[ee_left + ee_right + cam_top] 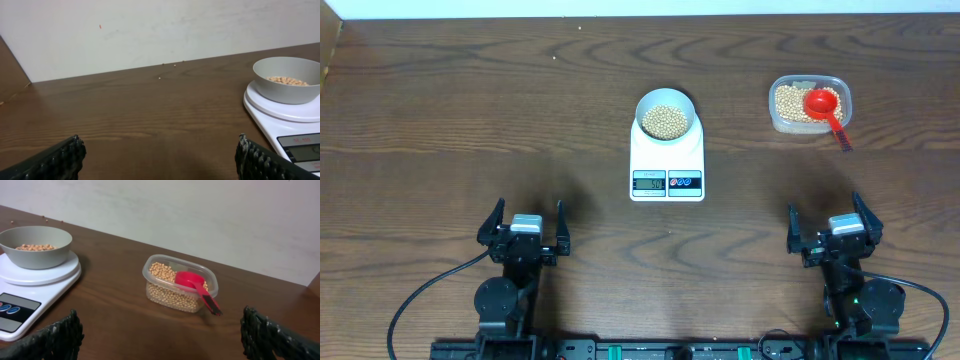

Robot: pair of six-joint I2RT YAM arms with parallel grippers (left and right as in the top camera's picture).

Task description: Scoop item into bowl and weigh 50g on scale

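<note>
The white scale point(666, 165) point(295, 120) point(30, 287) lies at the table's centre with the pale bowl point(666, 113) point(286, 80) point(35, 246) standing on its platform. Tan beans point(665, 121) point(34, 247) fill the bowl's bottom. More beans point(790, 103) point(170, 292) sit in a clear tub point(809, 104) point(180, 283) at the right, with a red scoop point(825, 108) point(197, 287) resting in it, handle over the rim. My left gripper point(524, 228) point(159, 159) and right gripper point(834, 226) point(160, 337) hang open and empty near the front edge, well short of everything.
A few stray beans point(160, 77) lie on the wood near the back wall. The table's left edge point(328, 60) runs close to the far left. Cables point(430, 295) trail from both grippers' wrists at the front.
</note>
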